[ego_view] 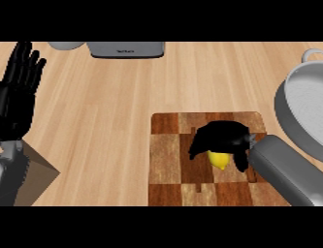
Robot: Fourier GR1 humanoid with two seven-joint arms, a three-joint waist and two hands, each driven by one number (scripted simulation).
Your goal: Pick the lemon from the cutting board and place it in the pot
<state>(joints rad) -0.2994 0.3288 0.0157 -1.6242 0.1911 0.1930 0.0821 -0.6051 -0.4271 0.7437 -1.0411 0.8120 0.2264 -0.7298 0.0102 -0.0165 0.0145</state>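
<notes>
You are at the grasp, your right hand curled around the lemon on the cutting board, so next you likely lift it clear and carry it right to the pot.

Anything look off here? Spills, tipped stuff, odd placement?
Nothing stands out. The lemon is over the cutting board with the right hand curled round it, the pot sits upright at the right, and the left hand rests open at the left edge.
</notes>
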